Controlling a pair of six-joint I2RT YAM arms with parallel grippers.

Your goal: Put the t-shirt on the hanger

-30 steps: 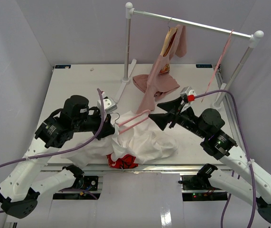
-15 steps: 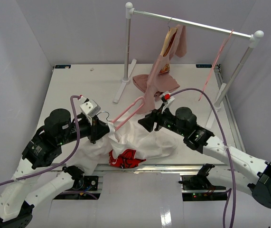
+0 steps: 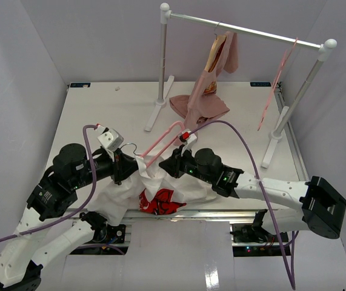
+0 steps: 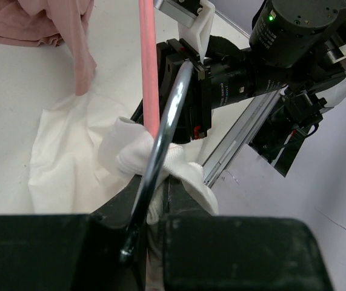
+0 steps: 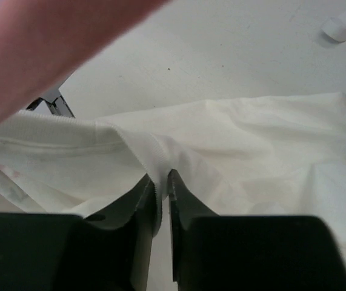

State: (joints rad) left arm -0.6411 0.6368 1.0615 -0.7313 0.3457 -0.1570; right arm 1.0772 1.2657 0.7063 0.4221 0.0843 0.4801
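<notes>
The white t-shirt (image 3: 192,183) lies crumpled at the table's near edge, its red print (image 3: 158,199) facing up. The thin pink hanger (image 3: 163,141) slants up and away from its collar. My left gripper (image 3: 134,166) is shut on the hanger at the base of its dark metal hook (image 4: 168,124), with white collar cloth (image 4: 133,150) bunched around the fingers. My right gripper (image 3: 162,166), just to the right of it, is shut on the ribbed collar (image 5: 158,159) of the t-shirt (image 5: 263,145). The hanger (image 5: 33,66) shows as a pink blur at upper left.
A clothes rail (image 3: 245,29) stands at the back, holding a dusty-pink garment (image 3: 204,100) that droops onto the table and a second pink hanger (image 3: 275,85) at the right. The rail's feet (image 3: 154,115) rest on the white table (image 3: 100,109).
My right arm swung left and down to the t-shirt and closed its jaws on the collar. My left arm rose a little, taking the hanger with it.
</notes>
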